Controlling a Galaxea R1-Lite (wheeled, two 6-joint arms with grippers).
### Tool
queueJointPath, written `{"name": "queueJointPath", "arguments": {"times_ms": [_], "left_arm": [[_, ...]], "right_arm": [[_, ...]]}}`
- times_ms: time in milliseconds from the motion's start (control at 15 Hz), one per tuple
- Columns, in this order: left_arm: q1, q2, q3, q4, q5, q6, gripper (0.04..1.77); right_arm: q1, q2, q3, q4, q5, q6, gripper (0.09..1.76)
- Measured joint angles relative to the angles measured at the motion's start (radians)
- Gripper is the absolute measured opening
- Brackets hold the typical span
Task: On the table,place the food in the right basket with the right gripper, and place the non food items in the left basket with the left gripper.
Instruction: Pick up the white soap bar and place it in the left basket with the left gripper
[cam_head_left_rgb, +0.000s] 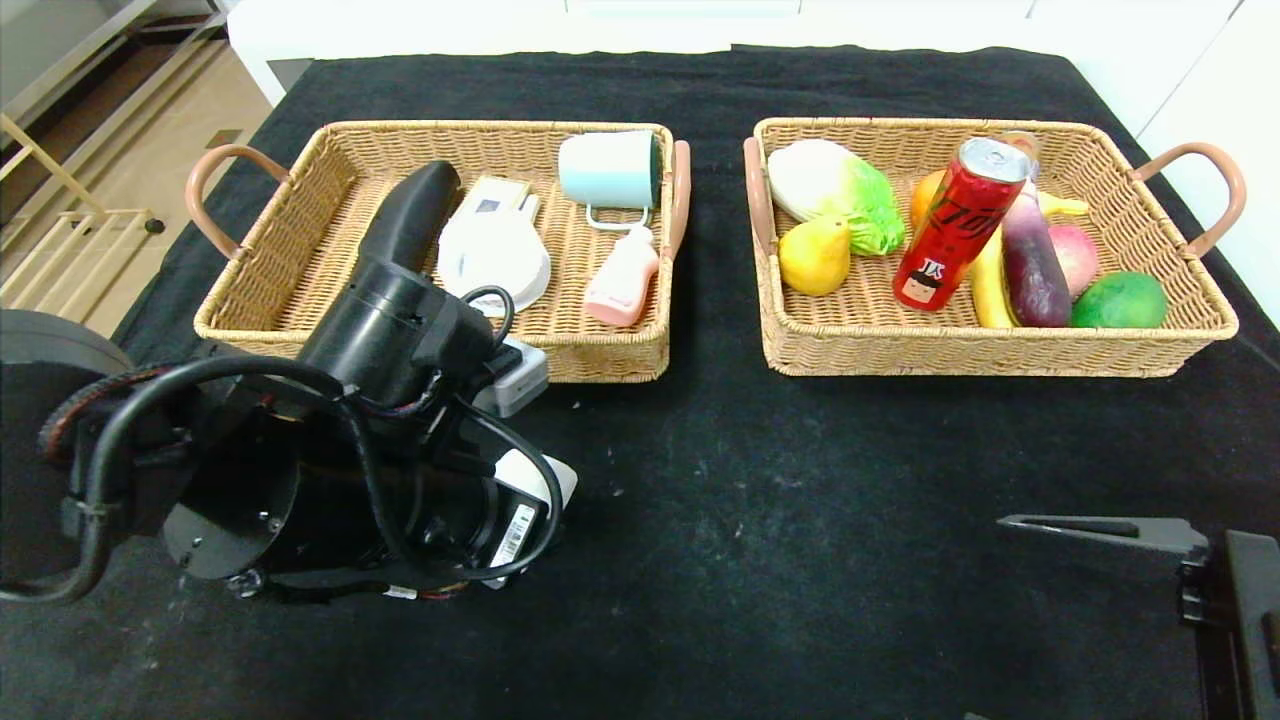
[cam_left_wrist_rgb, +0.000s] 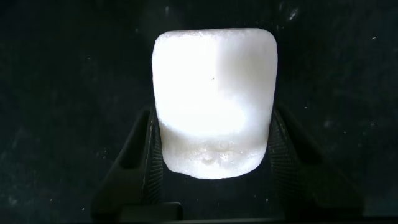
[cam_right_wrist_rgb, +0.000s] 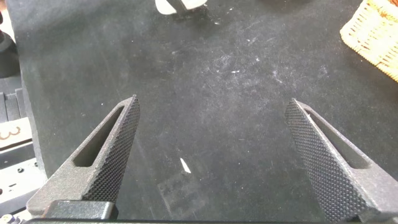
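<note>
Lower left of the frame, the left gripper (cam_left_wrist_rgb: 214, 155) clamps the white soap bar (cam_left_wrist_rgb: 214, 102); lower right, the right gripper (cam_right_wrist_rgb: 214, 155) gapes wide, empty.

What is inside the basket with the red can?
In the right basket: red can, cabbage, pear, banana, eggplant, peach, a green fruit. An orange hides behind the can.

Red can (cam_head_left_rgb: 958, 225) upright among food in right basket (cam_head_left_rgb: 990, 340)
</note>
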Motion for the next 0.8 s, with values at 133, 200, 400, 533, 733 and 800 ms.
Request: {"name": "queueJointPath", "arguments": {"times_ms": [133,200,400,533,733,800], "left_arm": [[-0.001,-0.037,0.014,-0.005,-0.001,-0.004,1.01],[-0.001,-0.057,0.019,-0.010,-0.001,-0.006,1.01],[0.008,-0.110,0.035,-0.065,0.001,-0.008,1.01],[0.022,-0.140,0.049,-0.097,0.004,-0.004,1.01],[0.062,-0.189,0.054,-0.140,0.000,-0.003,1.01],[0.076,-0.201,0.056,-0.143,0.000,-0.003,1.01]], "right_arm": [[0.003,0.000,0.000,0.001,0.000,0.000,1.71],[0.003,0.001,0.000,0.001,0.000,0.000,1.71],[0.000,0.003,0.000,0.001,-0.001,0.000,1.71],[-0.010,0.004,-0.004,0.001,-0.002,0.000,1.71],[-0.028,0.004,-0.012,-0.001,-0.002,0.000,1.71],[-0.034,0.005,-0.014,-0.002,-0.002,-0.001,1.71]]}}
